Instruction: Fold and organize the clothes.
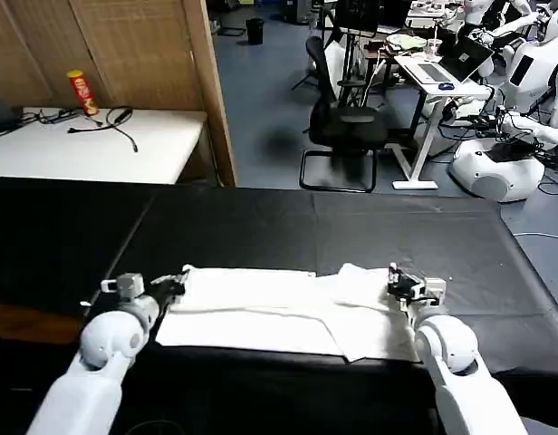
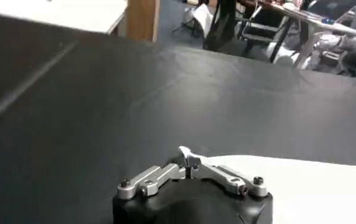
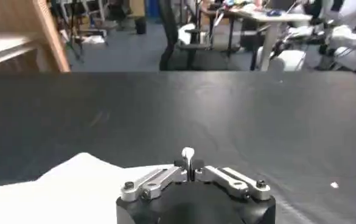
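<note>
White T-shirt (image 1: 270,308): folded band flat on black bench (image 1: 351,227), near your edge. Left gripper (image 1: 177,283) clamped on T-shirt's left end; right gripper (image 1: 396,283) clamped on right end.

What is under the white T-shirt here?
The T-shirt lies folded on the black tabletop, which shows all around it. Anything beneath the cloth is covered. The left gripper and right gripper are shut on its far corners.

Black-covered worktop (image 1: 288,227) in foreground. Blue-grey floor (image 1: 261,100) behind. Woven wooden screen (image 1: 107,54) at left rear, white table (image 1: 89,149) before it. Black office chair (image 1: 342,127) centre; white desk (image 1: 437,77) at right.
</note>
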Controlling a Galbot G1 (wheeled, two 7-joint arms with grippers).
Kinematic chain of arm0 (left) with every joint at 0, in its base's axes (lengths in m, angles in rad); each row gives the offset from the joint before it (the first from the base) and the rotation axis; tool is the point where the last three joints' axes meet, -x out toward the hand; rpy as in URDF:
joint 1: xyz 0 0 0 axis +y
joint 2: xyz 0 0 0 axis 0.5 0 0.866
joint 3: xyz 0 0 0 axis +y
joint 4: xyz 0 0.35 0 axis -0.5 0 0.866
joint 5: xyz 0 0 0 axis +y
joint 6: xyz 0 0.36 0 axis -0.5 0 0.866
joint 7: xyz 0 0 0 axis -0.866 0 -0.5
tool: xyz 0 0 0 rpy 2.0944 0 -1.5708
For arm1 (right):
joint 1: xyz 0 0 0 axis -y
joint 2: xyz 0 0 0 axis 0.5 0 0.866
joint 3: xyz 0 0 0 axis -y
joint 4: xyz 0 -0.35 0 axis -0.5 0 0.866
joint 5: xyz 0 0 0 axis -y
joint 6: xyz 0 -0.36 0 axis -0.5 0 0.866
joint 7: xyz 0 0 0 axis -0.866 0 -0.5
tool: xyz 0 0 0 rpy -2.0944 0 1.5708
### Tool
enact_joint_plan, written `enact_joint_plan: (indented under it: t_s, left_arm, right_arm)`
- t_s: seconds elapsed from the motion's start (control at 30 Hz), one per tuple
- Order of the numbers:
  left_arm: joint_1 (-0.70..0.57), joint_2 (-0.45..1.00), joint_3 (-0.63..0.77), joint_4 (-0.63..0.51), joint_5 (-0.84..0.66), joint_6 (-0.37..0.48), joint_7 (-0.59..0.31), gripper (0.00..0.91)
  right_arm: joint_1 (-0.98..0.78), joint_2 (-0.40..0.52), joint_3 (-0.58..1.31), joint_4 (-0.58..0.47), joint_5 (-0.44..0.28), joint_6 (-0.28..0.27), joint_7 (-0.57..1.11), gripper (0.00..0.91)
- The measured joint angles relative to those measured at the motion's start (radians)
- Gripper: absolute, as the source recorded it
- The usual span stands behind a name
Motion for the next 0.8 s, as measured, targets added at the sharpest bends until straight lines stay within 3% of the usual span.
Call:
enact_joint_plan:
  t_s: [0.03,0.5,0.8]
  left_arm:
    - [-0.003,-0.005,0.0,0.002,0.006,-0.001,0.0,0.878]
    - [0.054,0.028,-0.045,-0.072,0.044,-0.007,0.023,0.878]
    - [0.188,-0.01,-0.134,-0.164,0.081,-0.051,0.053,0.878]
  right_arm:
    - [-0.003,0.001,0.0,0.001,0.002,-0.003,-0.008,0.878]
    - [-0.111,-0.062,0.078,0.169,0.08,-0.017,-0.044,0.878]
    - [-0.195,-0.056,0.115,0.282,0.09,-0.004,-0.053,0.878]
